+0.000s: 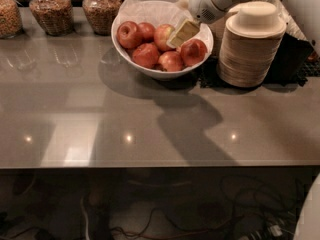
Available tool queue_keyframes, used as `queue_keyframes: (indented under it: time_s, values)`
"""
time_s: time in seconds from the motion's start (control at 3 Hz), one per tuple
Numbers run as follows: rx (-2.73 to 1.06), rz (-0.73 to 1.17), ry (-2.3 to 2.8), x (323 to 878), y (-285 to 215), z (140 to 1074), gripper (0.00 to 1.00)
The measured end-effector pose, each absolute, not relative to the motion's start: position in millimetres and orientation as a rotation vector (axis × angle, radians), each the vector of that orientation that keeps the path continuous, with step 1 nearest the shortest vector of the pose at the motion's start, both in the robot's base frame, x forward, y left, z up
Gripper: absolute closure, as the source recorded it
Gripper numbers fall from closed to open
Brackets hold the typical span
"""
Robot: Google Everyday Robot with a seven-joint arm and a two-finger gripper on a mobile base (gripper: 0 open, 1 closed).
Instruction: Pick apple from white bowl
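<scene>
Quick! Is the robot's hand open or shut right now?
Gripper: down in the bowl, beside the pale apple; partly open.

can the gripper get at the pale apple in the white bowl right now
Probably yes: the gripper hangs over the white bowl right beside the apple, whose top is uncovered, though red apples crowd it.

We see a pantry-like snack bench (150,114): food jars (47,14), stacked disposable bowls (250,49). The tool (182,33) hangs over the white bowl (145,68).
</scene>
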State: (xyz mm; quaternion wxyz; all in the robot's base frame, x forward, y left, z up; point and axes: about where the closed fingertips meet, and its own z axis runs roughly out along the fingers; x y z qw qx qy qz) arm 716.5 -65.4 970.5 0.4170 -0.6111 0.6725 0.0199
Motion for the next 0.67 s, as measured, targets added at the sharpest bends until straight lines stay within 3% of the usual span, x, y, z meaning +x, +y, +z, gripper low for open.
queue_keyframes:
  time_s: [0.67]
  values:
    - [-1.536,0.067,1.725,734.3,-57.9,953.7,0.31]
